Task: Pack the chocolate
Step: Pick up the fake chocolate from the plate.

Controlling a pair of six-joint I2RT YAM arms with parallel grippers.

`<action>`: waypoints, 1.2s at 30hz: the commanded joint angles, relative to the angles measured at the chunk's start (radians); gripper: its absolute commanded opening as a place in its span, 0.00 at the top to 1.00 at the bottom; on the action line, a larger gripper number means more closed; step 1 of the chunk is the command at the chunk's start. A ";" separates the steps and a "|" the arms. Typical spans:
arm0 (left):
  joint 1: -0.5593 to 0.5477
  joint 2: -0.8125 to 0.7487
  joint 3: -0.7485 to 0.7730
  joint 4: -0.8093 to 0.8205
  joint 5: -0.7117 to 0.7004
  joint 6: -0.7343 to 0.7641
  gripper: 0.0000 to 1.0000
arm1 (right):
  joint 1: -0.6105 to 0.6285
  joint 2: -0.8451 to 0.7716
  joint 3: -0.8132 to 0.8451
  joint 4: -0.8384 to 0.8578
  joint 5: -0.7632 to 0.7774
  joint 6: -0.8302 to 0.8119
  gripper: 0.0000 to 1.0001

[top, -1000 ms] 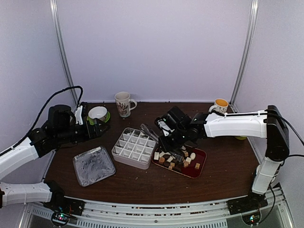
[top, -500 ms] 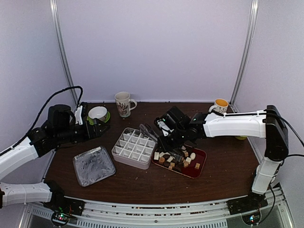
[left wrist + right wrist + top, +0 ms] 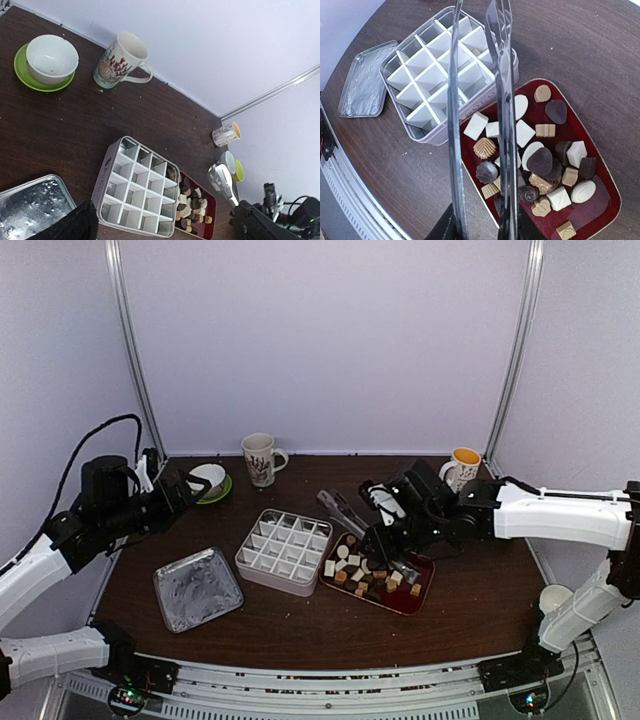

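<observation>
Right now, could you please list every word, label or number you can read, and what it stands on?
No text is legible anywhere.
The divided tin: faint embossed marking on its side wall, too blurred to read.
The mug: red plant pattern, no words.
The tongs: no marking seen.

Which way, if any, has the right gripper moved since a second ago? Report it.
Yes. The right gripper shifted right, from the box's edge to over the red tray.

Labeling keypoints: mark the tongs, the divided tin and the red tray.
tongs (image 3: 506, 100), right wrist view, right blade.
divided tin (image 3: 103, 180), left wrist view, outer side wall.
red tray (image 3: 595, 212), right wrist view, bare floor.
</observation>
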 commanded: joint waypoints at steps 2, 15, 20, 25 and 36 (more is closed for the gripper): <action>0.015 -0.063 0.100 0.081 -0.098 -0.151 0.05 | -0.004 -0.114 -0.126 0.022 0.000 0.039 0.67; 0.016 0.073 0.245 0.061 -0.058 -0.277 0.30 | -0.008 -0.366 -0.235 -0.108 0.071 0.036 0.67; -0.006 0.087 0.282 0.063 -0.051 -0.253 0.34 | -0.011 -0.396 -0.235 -0.133 0.076 0.037 0.66; -0.016 0.095 0.325 -0.009 -0.038 -0.211 0.34 | -0.014 -0.397 -0.253 -0.134 0.073 0.039 0.66; -0.018 0.030 0.293 0.025 -0.060 -0.218 0.26 | -0.014 -0.450 -0.282 -0.150 0.062 0.078 0.66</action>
